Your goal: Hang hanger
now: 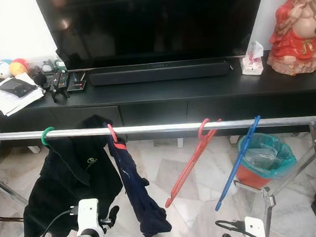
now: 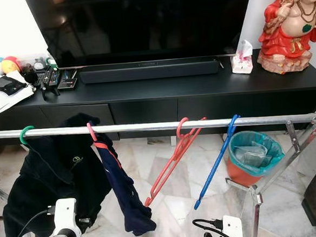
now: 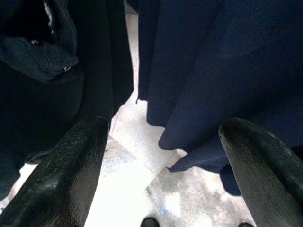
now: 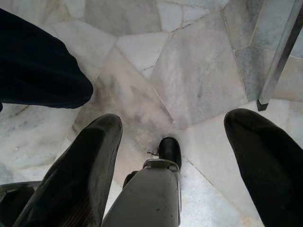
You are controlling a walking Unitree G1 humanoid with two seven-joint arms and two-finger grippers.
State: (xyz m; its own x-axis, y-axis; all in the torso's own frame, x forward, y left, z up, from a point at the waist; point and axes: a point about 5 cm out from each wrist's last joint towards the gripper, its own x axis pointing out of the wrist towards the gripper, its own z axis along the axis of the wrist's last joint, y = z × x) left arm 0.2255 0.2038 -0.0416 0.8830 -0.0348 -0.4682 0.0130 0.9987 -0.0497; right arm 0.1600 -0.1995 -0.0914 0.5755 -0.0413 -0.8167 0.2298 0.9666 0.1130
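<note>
Across the frame's middle runs my rail [image 1: 159, 129], red hanger [image 1: 190, 159] and blue hanger [image 1: 238, 161] hooked right of centre, slanting down-left. Both my jaws hang below, wide open and empty; my right gripper [image 4: 173, 161] is nearer.

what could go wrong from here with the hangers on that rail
1. The red hanger and blue hanger hang tilted on the rail; a knock might tip them off.
2. The left gripper, open, sits close to the black jacket and navy garment, so its fingers may snag cloth.
3. The right gripper, open, is near the rack's leg and could bump it.
</note>
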